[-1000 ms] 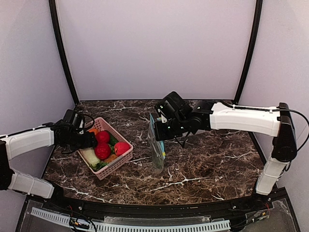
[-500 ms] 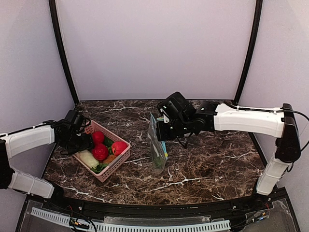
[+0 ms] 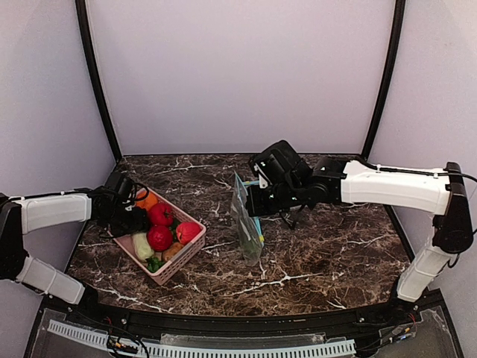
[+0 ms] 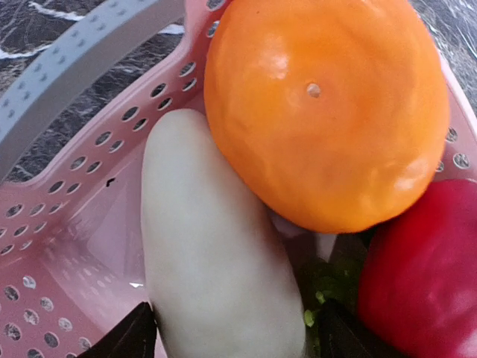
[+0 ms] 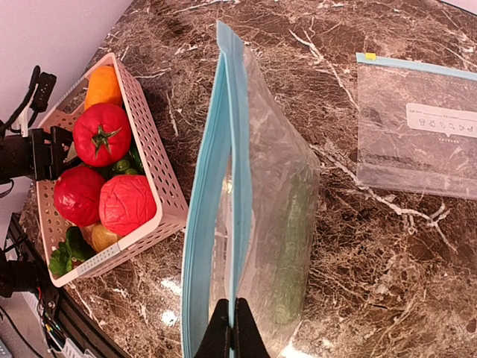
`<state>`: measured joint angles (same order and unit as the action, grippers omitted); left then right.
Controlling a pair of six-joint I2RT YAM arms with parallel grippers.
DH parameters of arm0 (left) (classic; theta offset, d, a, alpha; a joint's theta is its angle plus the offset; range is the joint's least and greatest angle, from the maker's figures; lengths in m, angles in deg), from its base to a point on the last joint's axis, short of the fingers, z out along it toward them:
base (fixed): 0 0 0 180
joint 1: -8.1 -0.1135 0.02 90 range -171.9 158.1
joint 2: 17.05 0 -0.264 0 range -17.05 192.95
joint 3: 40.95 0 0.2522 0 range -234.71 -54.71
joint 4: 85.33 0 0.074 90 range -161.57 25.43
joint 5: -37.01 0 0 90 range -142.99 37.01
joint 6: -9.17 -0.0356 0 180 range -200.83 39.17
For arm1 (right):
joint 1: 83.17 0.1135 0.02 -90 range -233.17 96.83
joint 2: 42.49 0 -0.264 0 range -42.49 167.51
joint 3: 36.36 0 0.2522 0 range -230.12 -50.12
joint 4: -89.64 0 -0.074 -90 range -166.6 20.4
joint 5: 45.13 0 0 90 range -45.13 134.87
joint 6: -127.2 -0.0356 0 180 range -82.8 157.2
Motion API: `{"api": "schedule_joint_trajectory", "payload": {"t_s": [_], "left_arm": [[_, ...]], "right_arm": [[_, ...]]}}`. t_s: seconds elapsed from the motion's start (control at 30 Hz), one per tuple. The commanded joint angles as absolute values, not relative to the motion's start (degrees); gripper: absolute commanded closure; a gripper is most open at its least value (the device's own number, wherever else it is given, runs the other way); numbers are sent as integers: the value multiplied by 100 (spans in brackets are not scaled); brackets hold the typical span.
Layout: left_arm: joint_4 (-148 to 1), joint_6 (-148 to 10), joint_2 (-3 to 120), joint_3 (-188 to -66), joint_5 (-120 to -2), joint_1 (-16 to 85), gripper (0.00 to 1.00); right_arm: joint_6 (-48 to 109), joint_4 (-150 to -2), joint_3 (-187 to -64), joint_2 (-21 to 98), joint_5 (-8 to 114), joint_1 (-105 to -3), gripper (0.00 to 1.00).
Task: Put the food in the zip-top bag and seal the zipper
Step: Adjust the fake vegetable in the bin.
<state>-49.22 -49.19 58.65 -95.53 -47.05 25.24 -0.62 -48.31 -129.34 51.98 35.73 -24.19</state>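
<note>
The food lies in a pink basket (image 3: 191,248): an orange round piece (image 4: 328,112), a long pale white-green piece (image 4: 216,253), a tomato (image 5: 102,133), a pinkish-red round one (image 5: 127,205) and lettuce (image 5: 65,255). My left gripper (image 4: 238,339) is down in the basket's far-left end (image 3: 133,219), open, its fingers on either side of the pale piece. My right gripper (image 5: 233,328) is shut on one side of the zip-top bag (image 3: 246,227) at its teal zipper (image 5: 223,149). It holds the bag upright with the mouth gaping. A long green piece (image 5: 294,246) lies inside.
A second clear bag (image 5: 417,123) lies flat on the marble table (image 3: 328,253) beyond the held one. The basket stands left of centre, the held bag just to its right. The enclosure's pale lavender walls (image 3: 45,112) stand close on the left.
My left gripper pulled back to the basket's left edge, then came forward into it, baring the orange piece. The basket shifted slightly. My right arm carried the bag a little to the right.
</note>
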Motion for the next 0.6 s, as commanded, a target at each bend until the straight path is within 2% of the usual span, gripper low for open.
{"api": "schedule_joint_trajectory", "payload": {"t_s": [0.0, 0.13, 0.3, 0.4, 0.57], "left_arm": [[-5259, -5587, 5957, -9426, -5658, 2567, 29], [-5078, -5982, 6260, -9747, -5951, 2569, 33], [-4664, -5911, 6302, -9866, -5629, 2568, 33], [-4535, -5715, 6178, -9818, -5421, 2568, 41], [-4305, -5418, 5760, -9698, -5281, 2570, 43]], "right_arm": [[-117, -4979, -12892, 5116, 3467, -2382, 100], [-112, -4976, -12947, 5167, 3495, -2374, 100], [-113, -4945, -13022, 5199, 3486, -2358, 100], [-83, -4947, -13064, 5207, 3495, -2356, 100], [-29, -4900, -13141, 5233, 3486, -2357, 100]]}}
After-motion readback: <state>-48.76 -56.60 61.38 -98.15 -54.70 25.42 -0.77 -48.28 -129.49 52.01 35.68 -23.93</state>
